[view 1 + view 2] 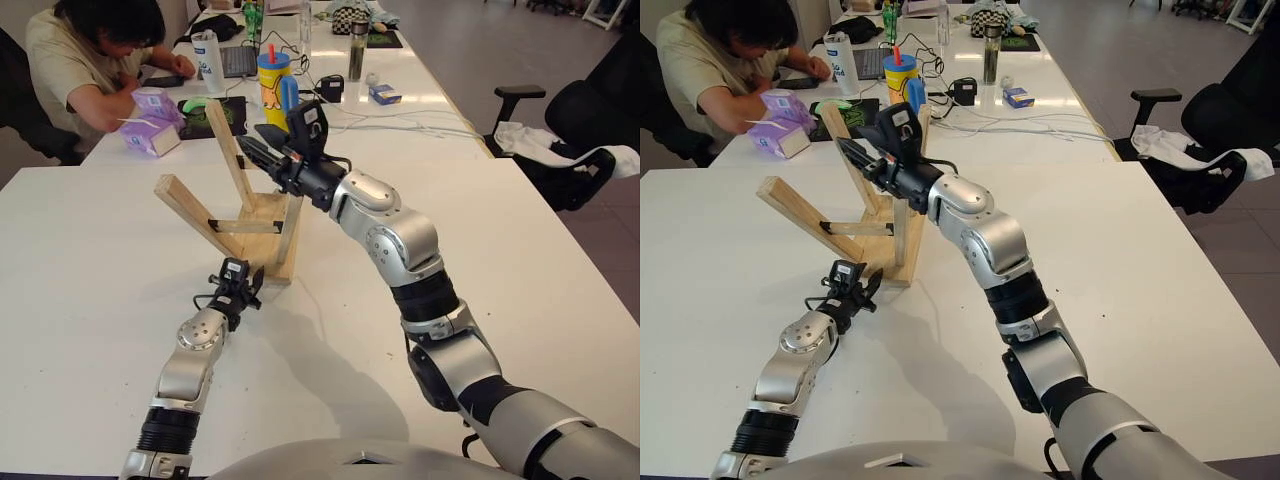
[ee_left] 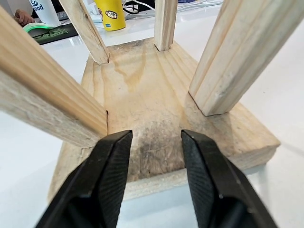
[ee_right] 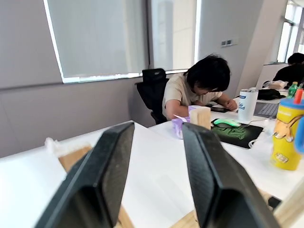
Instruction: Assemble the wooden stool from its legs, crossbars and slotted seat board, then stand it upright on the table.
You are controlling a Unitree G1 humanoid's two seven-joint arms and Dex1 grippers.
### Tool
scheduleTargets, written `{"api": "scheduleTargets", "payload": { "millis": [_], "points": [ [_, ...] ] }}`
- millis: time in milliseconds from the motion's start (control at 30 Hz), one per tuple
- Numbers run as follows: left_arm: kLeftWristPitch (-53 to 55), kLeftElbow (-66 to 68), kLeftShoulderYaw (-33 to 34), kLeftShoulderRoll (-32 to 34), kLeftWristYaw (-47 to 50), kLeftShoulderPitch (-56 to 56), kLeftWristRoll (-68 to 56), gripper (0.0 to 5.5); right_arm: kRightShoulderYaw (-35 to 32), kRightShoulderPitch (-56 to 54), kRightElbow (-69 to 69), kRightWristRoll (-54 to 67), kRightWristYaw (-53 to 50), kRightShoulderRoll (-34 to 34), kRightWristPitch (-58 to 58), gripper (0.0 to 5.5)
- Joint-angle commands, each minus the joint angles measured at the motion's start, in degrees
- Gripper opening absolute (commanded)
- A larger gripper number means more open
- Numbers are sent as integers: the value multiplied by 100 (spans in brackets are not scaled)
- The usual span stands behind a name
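As the stool [image 1: 245, 226] rests legs-up, its seat board [image 2: 142, 95] lies just ahead of the spread left end effector [image 2: 154, 142], nearer than the spread right end effector [image 1: 258, 145] above.

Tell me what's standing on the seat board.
Four wooden legs rise from the seat board. Its underside, facing the white table, is hidden.

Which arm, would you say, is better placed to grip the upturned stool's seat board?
Probably left: the left gripper, open, faces the pale wooden seat board's near edge; the right gripper hovers up by the legs.
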Motion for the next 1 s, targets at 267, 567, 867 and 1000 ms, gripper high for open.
{"api": "scheduleTargets", "payload": {
  "millis": [267, 567, 867, 1000],
  "points": [
    [635, 741, -142, -52, 43, 388, 135, 192, -69, -41, -468, 834, -272, 54, 959, 185],
    [597, 827, -120, 7, -21, 211, 131, 192, 484, 765, 33, -36, -262, -93, 923, 185],
    [-1383, -168, 293, -226, -217, 227, -372, 192, -1541, -273, -80, 1302, 461, -575, 230, 185],
    [-1957, -768, 266, 46, -328, 818, -84, 192, -635, -88, 1061, 54, 1043, -1039, -389, 185]
  ]
}}
